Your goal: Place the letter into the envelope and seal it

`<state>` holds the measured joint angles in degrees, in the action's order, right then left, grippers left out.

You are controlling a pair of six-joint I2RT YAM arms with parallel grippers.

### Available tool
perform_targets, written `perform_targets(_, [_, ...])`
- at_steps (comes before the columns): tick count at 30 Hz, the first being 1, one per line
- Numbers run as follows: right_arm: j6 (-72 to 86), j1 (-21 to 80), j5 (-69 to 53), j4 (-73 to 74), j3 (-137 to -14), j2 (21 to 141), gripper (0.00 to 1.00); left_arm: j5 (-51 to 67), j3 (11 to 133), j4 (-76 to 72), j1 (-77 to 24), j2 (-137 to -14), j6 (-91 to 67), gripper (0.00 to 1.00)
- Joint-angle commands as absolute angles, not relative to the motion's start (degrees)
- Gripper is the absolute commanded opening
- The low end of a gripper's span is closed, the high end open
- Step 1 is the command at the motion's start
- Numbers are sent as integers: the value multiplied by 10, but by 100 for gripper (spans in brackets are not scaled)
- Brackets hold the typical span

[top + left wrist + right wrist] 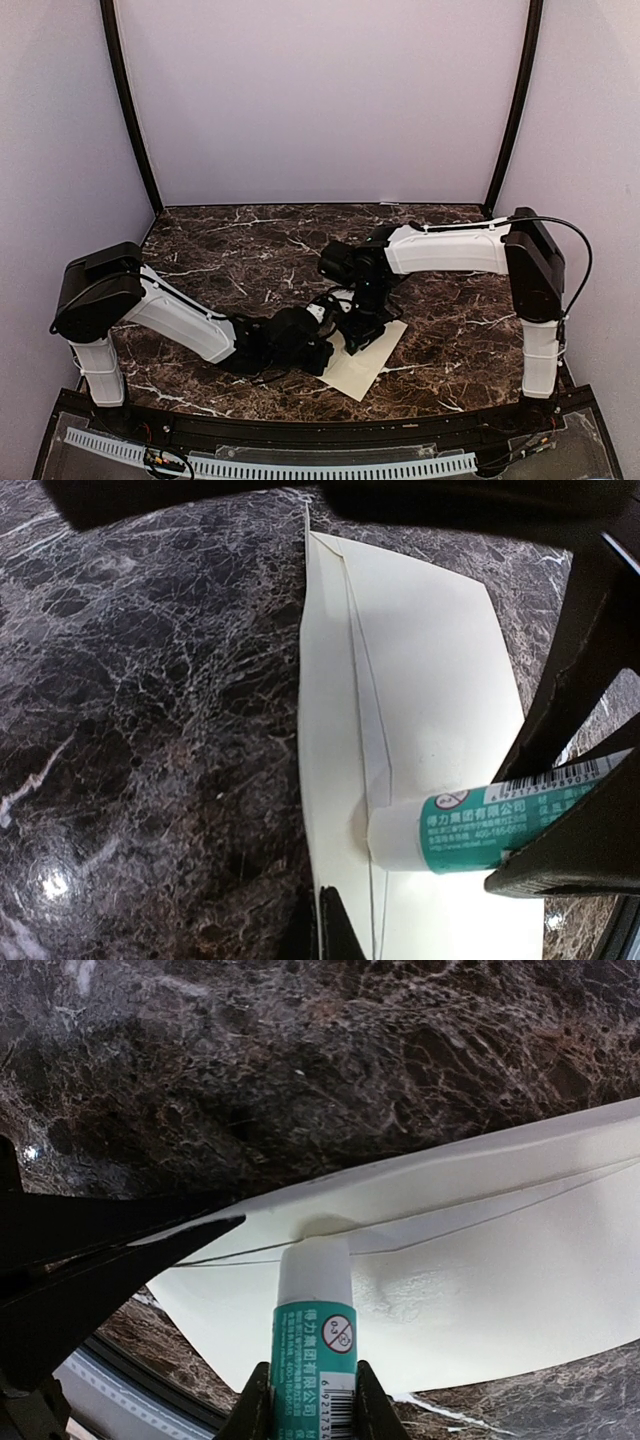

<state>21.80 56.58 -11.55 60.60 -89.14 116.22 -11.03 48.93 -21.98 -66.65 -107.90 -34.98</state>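
Left arm: reaches from its base at the left across the worktop (250, 250) to the front centre, forearm low and nearly level.
Left gripper (322, 352): fingers closed tight, tips at the near left edge of the envelope (372, 372); cannot tell if paper is pinched between them.
Right arm: upper link runs leftward from the right base, wrist bent steeply down over the envelope.
Right gripper (312, 1405): fingers clamped on the green-labelled body of a glue stick (312, 1325), one on each side.
Glue stick: white tip pressed on the envelope's face, at a thin seam line near the left fingers.
Envelope: pale cream, flat on the worktop at front centre, set at a slant, one long edge slightly lifted.
Letter: not distinguishable in any view; cannot tell whether it sits inside the envelope.
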Motion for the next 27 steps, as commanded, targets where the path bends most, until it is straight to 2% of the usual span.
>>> perform_targets(1, [207,572,-121,604,-867,1150,0,-114,500,-195,-666,-1064,-344,0])
perform_targets(9, [204,508,-8,599,-822,1132,0,-111,500,-195,-666,-1063,-343,0])
perform_targets(15, [214,522,52,603,-822,1136,0,-113,501,-195,-666,-1065,-344,0])
perform_targets(27, [255,614,-69,563,-807,1103,0,-119,504,-192,-666,-1070,-356,0])
